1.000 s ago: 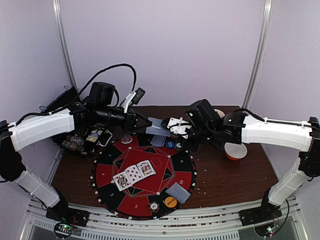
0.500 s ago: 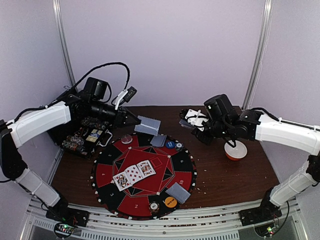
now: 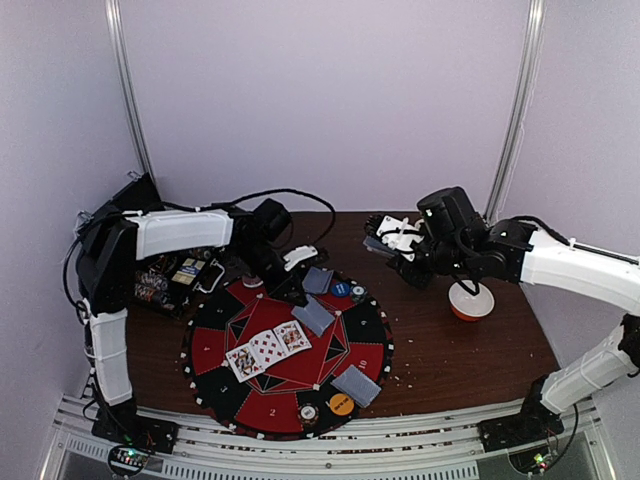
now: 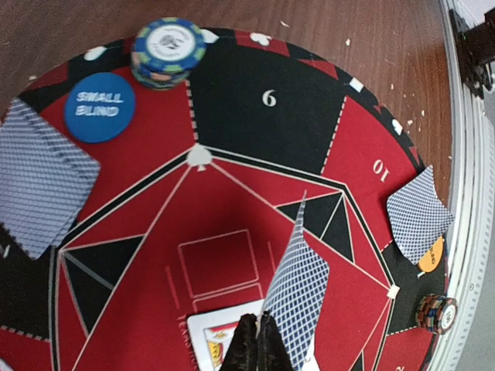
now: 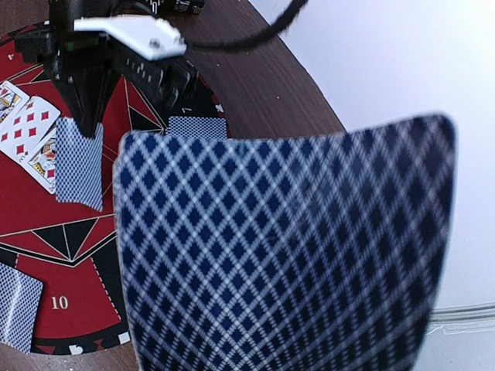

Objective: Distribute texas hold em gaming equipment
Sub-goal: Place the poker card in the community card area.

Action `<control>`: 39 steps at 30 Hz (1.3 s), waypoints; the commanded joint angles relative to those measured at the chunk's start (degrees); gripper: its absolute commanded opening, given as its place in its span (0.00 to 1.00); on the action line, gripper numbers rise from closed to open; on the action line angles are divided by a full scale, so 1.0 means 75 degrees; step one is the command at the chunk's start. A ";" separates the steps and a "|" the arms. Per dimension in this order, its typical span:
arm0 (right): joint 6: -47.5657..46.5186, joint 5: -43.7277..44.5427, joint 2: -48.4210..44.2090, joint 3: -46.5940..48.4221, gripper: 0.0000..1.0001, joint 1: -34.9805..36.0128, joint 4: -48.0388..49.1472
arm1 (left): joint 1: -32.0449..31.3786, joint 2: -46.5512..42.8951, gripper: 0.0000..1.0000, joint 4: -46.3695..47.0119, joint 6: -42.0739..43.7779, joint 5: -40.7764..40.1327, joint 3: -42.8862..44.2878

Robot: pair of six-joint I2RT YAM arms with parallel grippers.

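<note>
From where I stand, the brown tabletop (image 3: 450, 350) carries a round red-and-black poker mat (image 3: 215, 345), which spreads out beneath the left jaws and lies lower than the right jaws, off to their left. The left arm (image 3: 180, 230) reaches down over the mat's far half. Its jaws are pressed together on the edge of a blue-backed card, the left-hand card (image 4: 298, 297), which slants away from them over the red centre (whether it touches the mat I cannot tell). The right arm (image 3: 570, 265) hangs over bare wood, apart from the mat. Its jaws are closed on the right-hand card (image 5: 278, 247), whose patterned back fills most of the wrist view and hides the fingertips. A white-and-orange bowl (image 3: 470, 300) sits on the wood below the right jaws, to their right. A row of face-up cards (image 3: 268, 348) lies just nearer than the left jaws, partly under them. Some far face-down cards (image 3: 318, 280) lie just beyond those jaws, and some near face-down cards (image 3: 357, 385) rest well away at the mat's near rim. Ahead of the left jaws in the wrist view sit a blue SMALL BLIND button (image 4: 99, 107) and, just beside it, a blue-rimmed chip stack (image 4: 168, 50). Off to the side, an orange button (image 4: 431, 255) peeks from under the near cards, with a striped chip stack (image 4: 435, 311) close by.
</note>
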 commanded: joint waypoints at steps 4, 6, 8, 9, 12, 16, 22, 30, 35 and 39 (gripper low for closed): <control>-0.0013 -0.0112 -0.0228 -0.0032 0.29 -0.0036 -0.0123 | -0.0585 0.0957 0.00 -0.0611 0.0943 -0.0544 0.0826; -0.0013 -0.0139 -0.0252 -0.0052 0.29 -0.0037 -0.0124 | -0.0622 0.1184 0.00 -0.0616 0.1007 -0.0662 0.0992; -0.0005 -0.0138 -0.0254 -0.0045 0.29 -0.0039 -0.0130 | -0.0691 0.1393 0.00 -0.0633 0.1084 -0.0966 0.1121; -0.0002 -0.0136 -0.0252 -0.0045 0.29 -0.0031 -0.0134 | -0.0743 0.1464 0.00 -0.0639 0.1165 -0.1164 0.1140; 0.0016 -0.0147 -0.0255 -0.0050 0.29 -0.0041 -0.0135 | -0.0803 0.1605 0.00 -0.0628 0.1353 -0.1527 0.1181; 0.0022 -0.0157 -0.0215 -0.0015 0.29 -0.0037 -0.0136 | -0.0837 0.1782 0.00 -0.0525 0.1587 -0.2146 0.1251; 0.0044 -0.0142 -0.0183 0.0050 0.29 -0.0030 -0.0176 | -0.0837 0.1820 0.00 -0.0281 0.1759 -0.2140 0.1276; 0.0056 -0.0135 -0.0162 0.0023 0.29 -0.0034 -0.0195 | -0.0838 0.1875 0.00 -0.0038 0.1745 -0.2206 0.1321; 0.0058 -0.0127 -0.0191 0.0016 0.29 -0.0037 -0.0199 | -0.0837 0.1937 0.00 0.0084 0.1682 -0.2194 0.1320; 0.0056 -0.0125 -0.0196 -0.0007 0.29 -0.0040 -0.0253 | -0.0816 0.1946 0.00 0.0077 0.1728 -0.2334 0.1193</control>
